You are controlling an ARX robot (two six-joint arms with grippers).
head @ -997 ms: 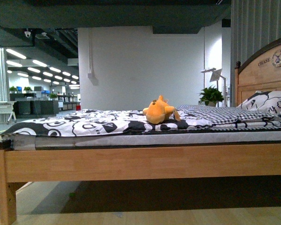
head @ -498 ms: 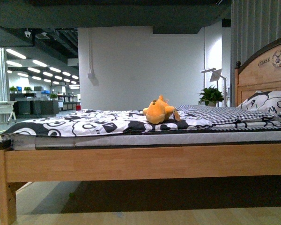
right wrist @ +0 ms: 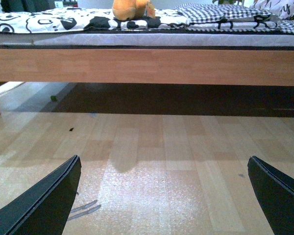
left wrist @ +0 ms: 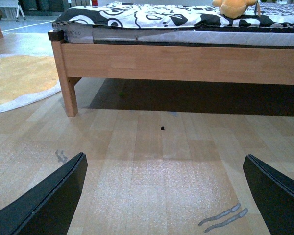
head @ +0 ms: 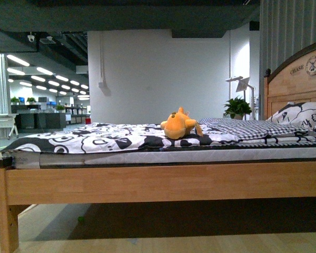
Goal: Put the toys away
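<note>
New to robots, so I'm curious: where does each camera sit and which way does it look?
Front view: on the robot's body, facing the light wooden bed side-on, orange-yellow plush animal atop; no arms.
Left wrist view: low over the floor, facing the bed; black left fingers spread.
Right wrist view: likewise; black right fingers spread.
All share bed and plush.

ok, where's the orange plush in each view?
Front: plush toy lying mid-bed on the patterned quilt.
Left wrist: plush toy on the quilt, cropped by the frame edge.
Right wrist: plush toy on the quilt, also cropped.
Shared landmark: wooden bed rail beneath it.
</note>
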